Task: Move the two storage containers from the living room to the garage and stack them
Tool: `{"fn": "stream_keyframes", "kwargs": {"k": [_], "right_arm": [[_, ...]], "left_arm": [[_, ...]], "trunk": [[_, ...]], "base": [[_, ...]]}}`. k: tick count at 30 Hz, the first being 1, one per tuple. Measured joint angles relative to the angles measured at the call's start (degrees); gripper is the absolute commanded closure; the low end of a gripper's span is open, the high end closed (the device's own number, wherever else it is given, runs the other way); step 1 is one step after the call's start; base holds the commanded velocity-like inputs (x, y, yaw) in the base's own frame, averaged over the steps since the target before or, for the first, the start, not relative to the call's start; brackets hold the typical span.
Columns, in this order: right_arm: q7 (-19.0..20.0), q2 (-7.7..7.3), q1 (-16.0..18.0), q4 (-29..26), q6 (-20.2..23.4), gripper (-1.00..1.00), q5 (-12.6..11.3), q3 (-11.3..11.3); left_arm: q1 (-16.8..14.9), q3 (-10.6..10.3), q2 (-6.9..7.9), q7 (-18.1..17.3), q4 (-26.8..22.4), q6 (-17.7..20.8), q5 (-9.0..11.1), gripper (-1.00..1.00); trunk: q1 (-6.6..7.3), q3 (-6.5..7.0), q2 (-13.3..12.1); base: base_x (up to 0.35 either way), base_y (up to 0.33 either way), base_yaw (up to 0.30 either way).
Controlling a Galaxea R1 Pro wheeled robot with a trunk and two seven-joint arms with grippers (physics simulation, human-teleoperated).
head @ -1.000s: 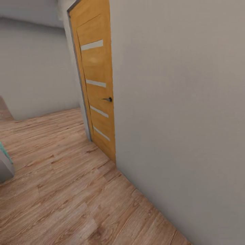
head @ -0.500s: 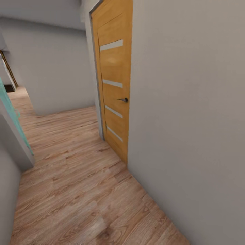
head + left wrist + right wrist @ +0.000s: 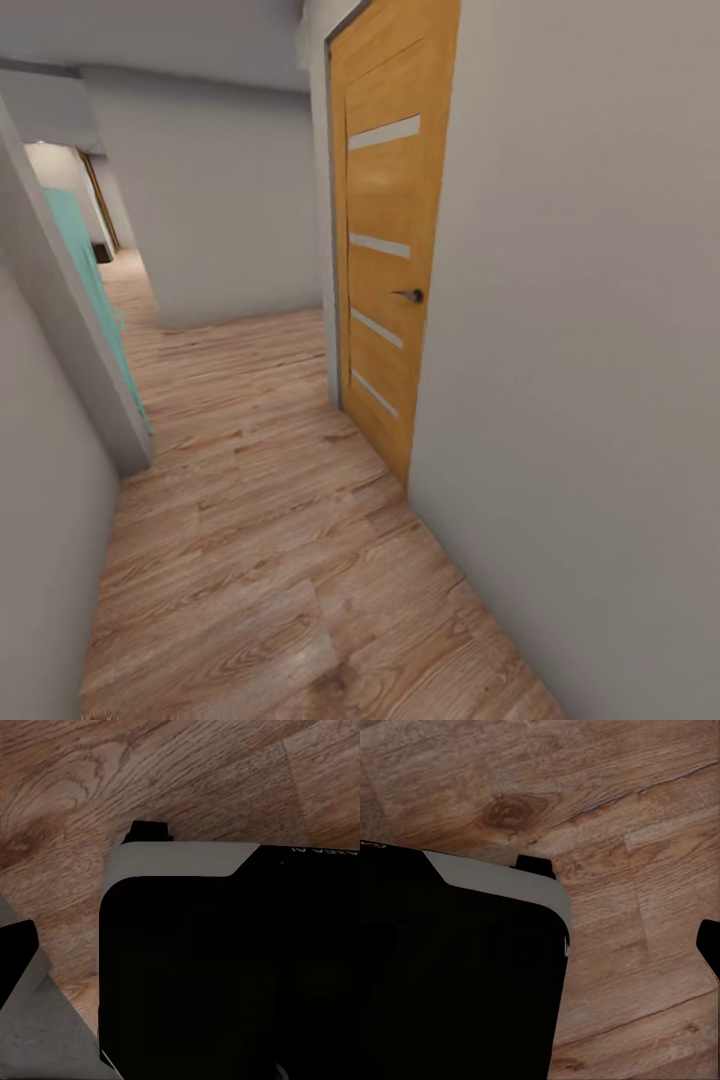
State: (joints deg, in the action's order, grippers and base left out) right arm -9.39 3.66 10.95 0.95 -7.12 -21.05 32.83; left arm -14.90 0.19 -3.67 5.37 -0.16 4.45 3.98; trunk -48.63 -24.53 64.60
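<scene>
The two storage containers are out of view. I am in a narrow hallway with a light wood-plank floor (image 3: 250, 560). A honey-wood door (image 3: 390, 250) with four frosted strips and a dark handle (image 3: 410, 296) stands shut in the right wall. Both wrist views look down on planks and my black and grey base (image 3: 225, 967) (image 3: 450, 975). A dark finger (image 3: 15, 960) of my left gripper shows at one picture edge, and a dark finger (image 3: 711, 949) of my right gripper at another. Nothing lies between the fingers. The garage and its concrete floor are out of view.
A grey-white wall (image 3: 590, 350) runs close along my right. Another wall corner (image 3: 60, 400) juts in at the left, with a teal panel (image 3: 95, 290) behind it. The hallway runs ahead to a far wall (image 3: 220, 220) and opens to the left there.
The whole head view has shifted: the door now sits further right, and the left wall, teal panel and far hallway have come into view. That is the camera moving.
</scene>
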Motion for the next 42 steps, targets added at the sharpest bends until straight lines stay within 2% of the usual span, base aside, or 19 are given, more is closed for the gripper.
{"fn": "stream_keyframes", "kwargs": {"k": [37,42], "right_arm": [[0.0,-0.09,0.0,0.0,0.0,-1.0,0.04,0.0],[0.0,-0.15,-0.01,0.0,0.01,-1.0,-0.09,-0.02]], "left_arm": [[0.0,0.0,0.0,-0.06,0.0,0.0,-0.02,-1.0],[-0.01,0.0,0.0,-0.05,0.0,0.02,-0.06,-1.0]], "trunk": [[0.0,0.0,0.0],[0.0,0.0,0.0]], "base": [[0.0,0.0,0.274],[0.0,0.0,0.108]]}}
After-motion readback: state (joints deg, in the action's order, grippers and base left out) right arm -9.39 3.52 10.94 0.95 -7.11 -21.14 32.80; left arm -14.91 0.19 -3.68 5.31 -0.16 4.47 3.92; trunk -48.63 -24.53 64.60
